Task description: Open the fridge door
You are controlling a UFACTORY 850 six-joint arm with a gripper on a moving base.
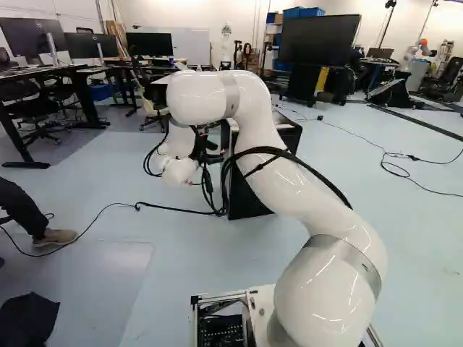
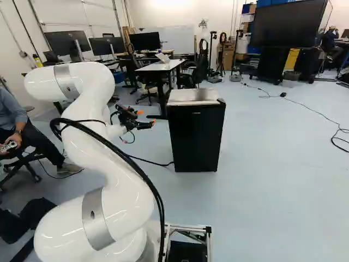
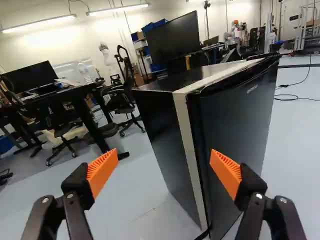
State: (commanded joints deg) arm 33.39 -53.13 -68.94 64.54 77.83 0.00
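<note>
Black and boxy, the fridge point(image 2: 195, 139) stands on the pale floor point(image 2: 278, 174) ahead of the hand point(image 2: 146, 117), its door point(image 3: 235, 115) closed. Two orange pads point(image 3: 102, 171) sit spread wide apart on the fingers.

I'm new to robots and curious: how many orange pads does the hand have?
2. One pad shows against the floor beside the fridge, the other pad against the fridge's dark front. Both are in plain view.

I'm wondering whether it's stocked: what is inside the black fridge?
Nothing inside can be seen. The fridge has its door across the front, covering the interior, so I cannot tell whether it holds anything.
</note>
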